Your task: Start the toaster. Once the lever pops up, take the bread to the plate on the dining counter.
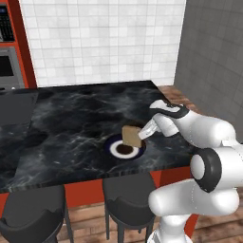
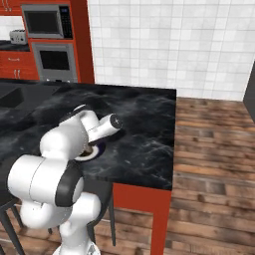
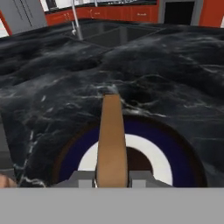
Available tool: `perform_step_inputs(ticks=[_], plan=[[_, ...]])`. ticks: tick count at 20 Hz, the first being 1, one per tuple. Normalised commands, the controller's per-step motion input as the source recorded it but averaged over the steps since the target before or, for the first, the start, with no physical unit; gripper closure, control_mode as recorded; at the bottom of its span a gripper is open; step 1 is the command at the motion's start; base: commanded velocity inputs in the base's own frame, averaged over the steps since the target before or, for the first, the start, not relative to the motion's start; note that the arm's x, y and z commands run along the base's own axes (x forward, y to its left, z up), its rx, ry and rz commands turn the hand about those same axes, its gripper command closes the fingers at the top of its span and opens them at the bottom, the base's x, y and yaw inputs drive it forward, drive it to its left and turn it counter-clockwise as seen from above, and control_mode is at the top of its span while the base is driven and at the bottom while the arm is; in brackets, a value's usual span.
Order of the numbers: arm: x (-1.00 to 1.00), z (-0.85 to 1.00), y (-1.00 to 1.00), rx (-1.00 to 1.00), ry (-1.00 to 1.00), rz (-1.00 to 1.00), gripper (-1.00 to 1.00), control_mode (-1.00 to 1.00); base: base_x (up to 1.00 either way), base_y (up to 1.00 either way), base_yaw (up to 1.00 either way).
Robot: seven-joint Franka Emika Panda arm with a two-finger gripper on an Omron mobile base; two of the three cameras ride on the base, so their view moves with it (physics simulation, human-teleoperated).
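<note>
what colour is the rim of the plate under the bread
Dark blue, ringing a white band and a dark brown centre on the plate; the hand view shows it best, beneath the bread.

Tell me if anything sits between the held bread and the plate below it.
Nothing visible does. The bread, gripped edge-on by the gripper, hangs directly over the plate on the dining counter, whose dark brown centre lies bare beneath.
</note>
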Motion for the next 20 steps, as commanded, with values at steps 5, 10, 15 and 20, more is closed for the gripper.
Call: perform_step_inputs(ticks=[5, 10, 15, 20], plan=[[0.26, -0.19, 0.05, 0.01, 0.0, 0.07, 1.0, -1.0, 0.0, 0.0, 0.0], [0.05, -0.13, 0.17, 0.0, 0.0, 0.05, 1.0, -1.0, 0.0, 0.0, 0.0], [0.0, -0.09, 0.19, 0.0, 0.0, 0.03, 1.0, -1.0, 0.0, 0.0, 0.0], [0.0, -0.14, 0.13, 0.0, 0.0, 0.02, 1.0, -1.0, 0.0, 0.0, 0.0]])
